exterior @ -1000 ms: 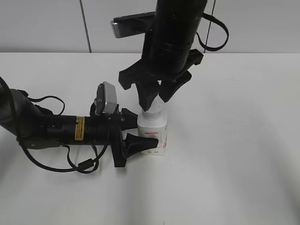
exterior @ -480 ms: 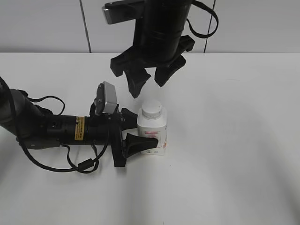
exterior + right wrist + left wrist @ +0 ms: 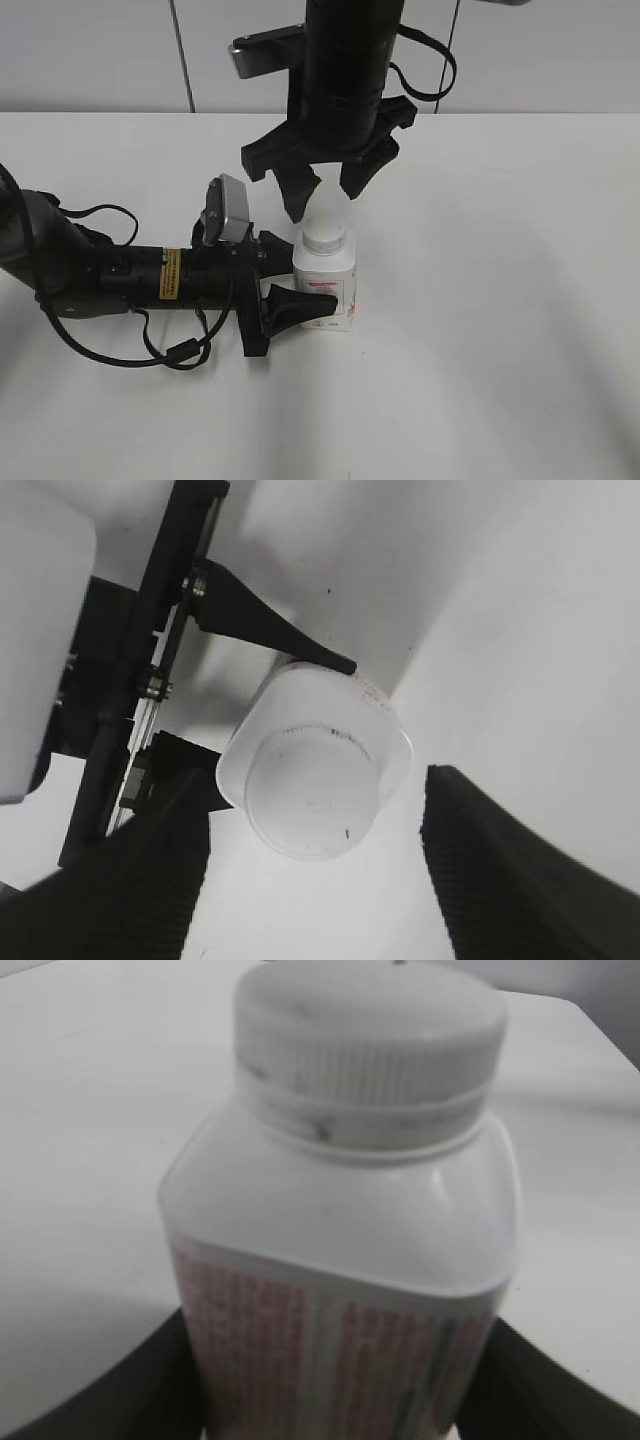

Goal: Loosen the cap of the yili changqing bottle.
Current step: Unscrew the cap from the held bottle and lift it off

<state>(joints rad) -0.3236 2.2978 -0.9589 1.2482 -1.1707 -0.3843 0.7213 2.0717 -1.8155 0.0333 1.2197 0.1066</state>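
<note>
- Bottle (image 3: 325, 285) stands upright on the white table (image 3: 500, 300), near the middle, and the cap (image 3: 323, 240) is on its neck — in the left wrist view the cap (image 3: 368, 1035) looks fully seated, with the ribbed rim just above the neck ring.
- Left gripper (image 3: 296, 283) lies low, along the table, and its two black fingers clamp the bottle body from both sides, so the bottle is held.
- Right gripper (image 3: 322, 192) hangs above the cap with its jaws spread, not touching anything. In the right wrist view the cap (image 3: 312, 787) sits between the two dark fingers (image 3: 500, 870), with a gap on each side.
- To do this step well, I think the right gripper must come straight down, centred on the cap, until the fingers are level with the ribbed rim and not with the shoulder of the bottle.
- It should close on the rim only, firmly, then turn about the vertical axis of the bottle — a tilted grasp may slip over the ribs.
- The left grip should not relax during the turn; otherwise the bottle may rotate together with the cap and nothing loosens.
</note>
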